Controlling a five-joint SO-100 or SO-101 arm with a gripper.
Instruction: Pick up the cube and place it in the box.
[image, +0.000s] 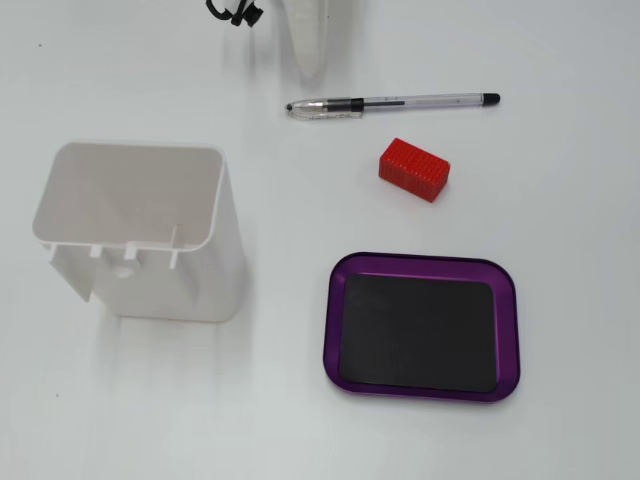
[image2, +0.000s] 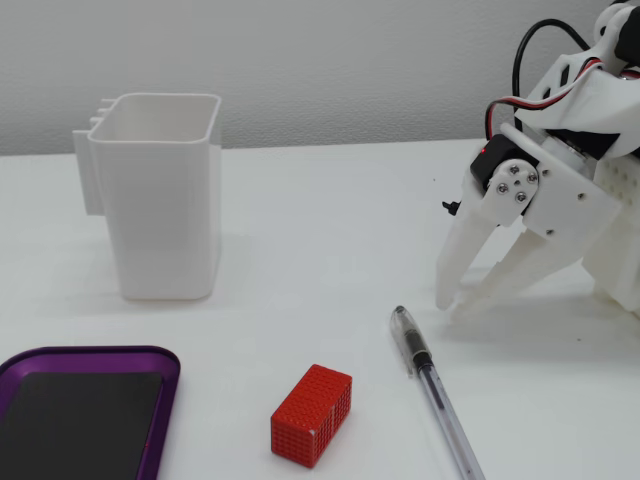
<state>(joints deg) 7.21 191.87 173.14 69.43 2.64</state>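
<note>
White two-finger gripper (image2: 456, 306) is resting tips-down on the table, fingertips together, holding nothing. In a fixed view, the small red ribbed cube (image2: 312, 414) is lying between the purple-rimmed tray box (image2: 165, 395) and the clear pen (image2: 432, 388). It looks light, hard and grippy; pinching its long flat sides seems best.

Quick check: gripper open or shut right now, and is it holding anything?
Gripper: nearly shut, fingertips together, tips down near the table, holding nothing; the cube sits free beside the pen.
</note>
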